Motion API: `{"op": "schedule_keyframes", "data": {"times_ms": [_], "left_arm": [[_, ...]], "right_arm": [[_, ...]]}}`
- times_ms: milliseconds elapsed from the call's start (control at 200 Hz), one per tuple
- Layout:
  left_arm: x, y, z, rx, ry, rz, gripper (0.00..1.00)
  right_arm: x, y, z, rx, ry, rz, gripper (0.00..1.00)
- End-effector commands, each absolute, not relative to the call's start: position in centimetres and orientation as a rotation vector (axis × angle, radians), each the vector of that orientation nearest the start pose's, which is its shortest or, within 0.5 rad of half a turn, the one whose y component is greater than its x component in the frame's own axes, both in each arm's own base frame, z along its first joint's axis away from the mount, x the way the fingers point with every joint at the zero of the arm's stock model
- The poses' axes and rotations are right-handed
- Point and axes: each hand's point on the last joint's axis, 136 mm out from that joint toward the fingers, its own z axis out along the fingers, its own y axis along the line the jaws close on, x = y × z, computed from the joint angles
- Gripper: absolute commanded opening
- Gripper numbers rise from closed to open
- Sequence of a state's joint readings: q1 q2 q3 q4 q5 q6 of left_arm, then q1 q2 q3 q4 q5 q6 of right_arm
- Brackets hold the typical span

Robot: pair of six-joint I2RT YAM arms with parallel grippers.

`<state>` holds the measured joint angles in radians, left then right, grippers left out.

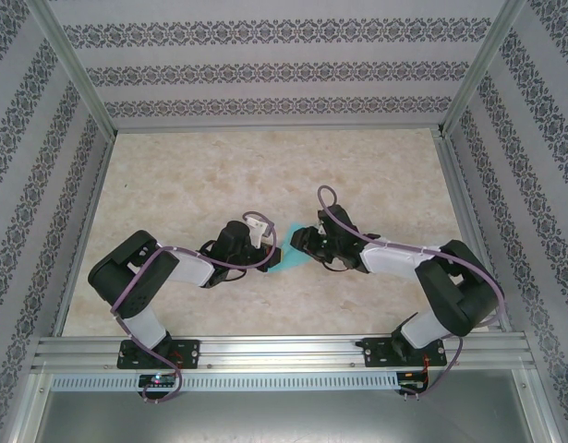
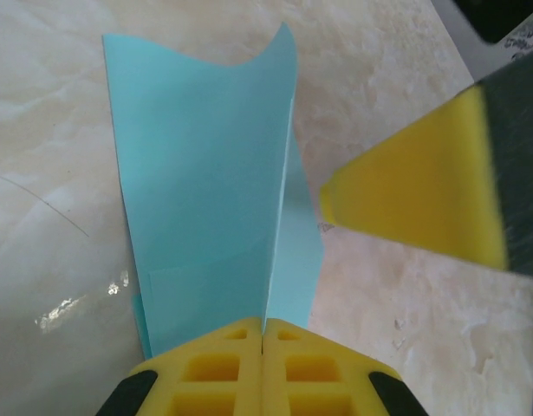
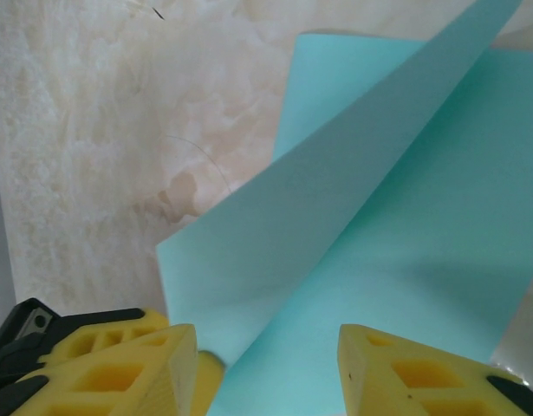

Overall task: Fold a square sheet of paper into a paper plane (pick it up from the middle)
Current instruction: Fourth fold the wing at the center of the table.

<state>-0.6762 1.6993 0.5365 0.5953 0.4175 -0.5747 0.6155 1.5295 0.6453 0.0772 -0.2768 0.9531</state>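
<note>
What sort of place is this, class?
Probably a robot lab test cell: a marble-look table boxed in by aluminium rails and patterned screen walls, with a left arm and right arm bolted at its edge.

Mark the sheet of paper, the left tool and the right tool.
sheet of paper point(image 2: 205, 191): left wrist view, on its broad raised flap.
left tool point(image 2: 263, 336): left wrist view, where its shut fingertips meet.
right tool point(image 3: 268, 347): right wrist view, midway between parted fingertips.

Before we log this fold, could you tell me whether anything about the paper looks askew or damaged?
Nothing looks torn. The folded turquoise sheet, pinched in the shut left gripper, has a far edge bowed in a curve rather than straight. One flap stands up off the sheet inside the open right gripper.
</note>
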Motion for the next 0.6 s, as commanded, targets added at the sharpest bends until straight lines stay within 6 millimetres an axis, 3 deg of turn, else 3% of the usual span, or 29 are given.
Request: {"op": "schedule_keyframes", "data": {"times_ms": [0, 210, 599], "left_arm": [[27.1, -31.1, 5.6, 0.298, 2.277, -1.208, 0.05], [27.0, -31.3, 5.0, 0.271, 2.307, -1.238, 0.05], [27.2, -31.0, 4.2, 0.208, 2.347, -1.245, 0.07]], "right_arm": [[28.4, 27.1, 6.0, 0.215, 2.568, 1.055, 0.47], [28.8, 27.8, 5.6, 0.195, 2.579, 1.061, 0.49], [28.8, 27.8, 4.2, 0.223, 2.614, 1.040, 0.45]]}}
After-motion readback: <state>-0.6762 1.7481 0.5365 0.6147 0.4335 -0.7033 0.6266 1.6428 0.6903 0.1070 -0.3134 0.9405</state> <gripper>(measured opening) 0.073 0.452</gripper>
